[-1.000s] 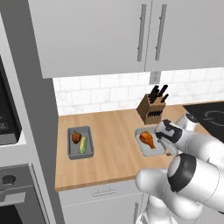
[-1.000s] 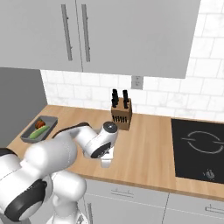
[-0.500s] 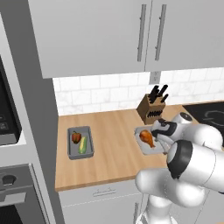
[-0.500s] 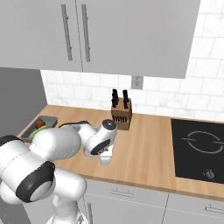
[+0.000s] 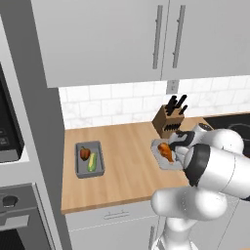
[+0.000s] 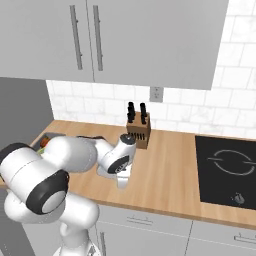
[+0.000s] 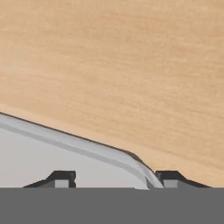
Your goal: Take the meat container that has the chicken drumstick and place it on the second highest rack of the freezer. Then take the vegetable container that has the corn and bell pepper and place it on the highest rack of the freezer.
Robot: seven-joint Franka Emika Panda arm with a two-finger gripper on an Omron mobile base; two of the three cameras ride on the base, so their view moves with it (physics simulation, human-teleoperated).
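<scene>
The meat container [image 5: 158, 148] is a shallow grey tray on the wooden counter, with the orange-brown chicken drumstick [image 5: 165, 152] in it. My gripper [image 7: 116, 179] is down at the tray's right side. In the hand view its fingertips [image 7: 61, 178] stand apart astride the rounded corner of the meat container's rim [image 7: 87, 146], and the right tip is close to the rim. The jaws are open. Further left sits the vegetable container [image 5: 78, 163] with the yellow-green corn [image 5: 92, 162] and the dark red bell pepper [image 5: 84, 153]. The freezer and its racks are out of view.
A knife block [image 5: 171, 122] stands against the tiled wall just behind the meat container. A black cooktop [image 6: 230, 165] lies to the right. Wall cabinets hang overhead, and a black-glass wall oven [image 5: 7, 132] sits in the tall unit at the left.
The arm's elbow and upper links have swung further over the counter. The hand stays at the meat container, which has shifted slightly back towards the knife block, and the vegetable container lies where it was.
</scene>
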